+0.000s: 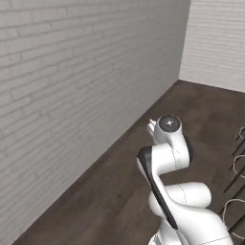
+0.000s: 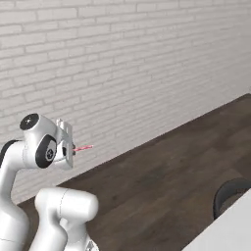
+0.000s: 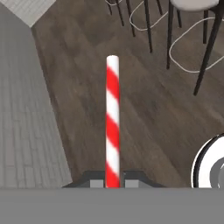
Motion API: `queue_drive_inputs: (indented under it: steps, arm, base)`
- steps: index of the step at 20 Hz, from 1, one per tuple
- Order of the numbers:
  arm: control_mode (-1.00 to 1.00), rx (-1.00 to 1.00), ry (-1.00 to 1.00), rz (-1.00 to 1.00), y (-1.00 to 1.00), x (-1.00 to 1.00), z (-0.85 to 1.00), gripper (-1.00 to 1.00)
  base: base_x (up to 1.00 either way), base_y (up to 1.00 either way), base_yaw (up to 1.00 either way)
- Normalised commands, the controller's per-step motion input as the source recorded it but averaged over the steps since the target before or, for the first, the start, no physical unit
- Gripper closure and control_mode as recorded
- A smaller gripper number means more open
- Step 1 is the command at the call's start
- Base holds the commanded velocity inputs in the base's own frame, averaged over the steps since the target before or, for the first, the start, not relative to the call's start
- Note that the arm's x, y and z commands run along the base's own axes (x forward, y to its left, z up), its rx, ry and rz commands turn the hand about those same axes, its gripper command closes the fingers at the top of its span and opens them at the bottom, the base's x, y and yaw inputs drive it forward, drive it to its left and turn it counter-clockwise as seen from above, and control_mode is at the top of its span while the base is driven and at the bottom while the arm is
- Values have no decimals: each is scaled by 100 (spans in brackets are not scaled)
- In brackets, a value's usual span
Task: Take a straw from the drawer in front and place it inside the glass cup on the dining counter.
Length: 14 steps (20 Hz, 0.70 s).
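Now claw (image 3: 113,183) clamped on straw (image 3: 112,118), above dark wood floor (image 3: 144,109).

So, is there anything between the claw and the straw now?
No. The claw is shut on the straw, which sticks straight out from between its fingers over the dark wood floor. The glass cup is not in these pictures, so that path cannot be judged.

red-and-white striped straw (image 3: 112,122), straight, pinched at its base, above the wood floor
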Motion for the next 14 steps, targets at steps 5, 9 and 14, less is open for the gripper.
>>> queue_drive_inputs:
  steps: [5, 9, 14]
  arm:
    - [100, 0, 0, 0, 0, 0, 0, 100]
    - [100, 0, 0, 0, 0, 0, 0, 100]
    - [100, 0, 0, 0, 0, 0, 0, 100]
  base:
    - [47, -3, -76]
    - [63, 0, -72]
    - [89, 17, -62]
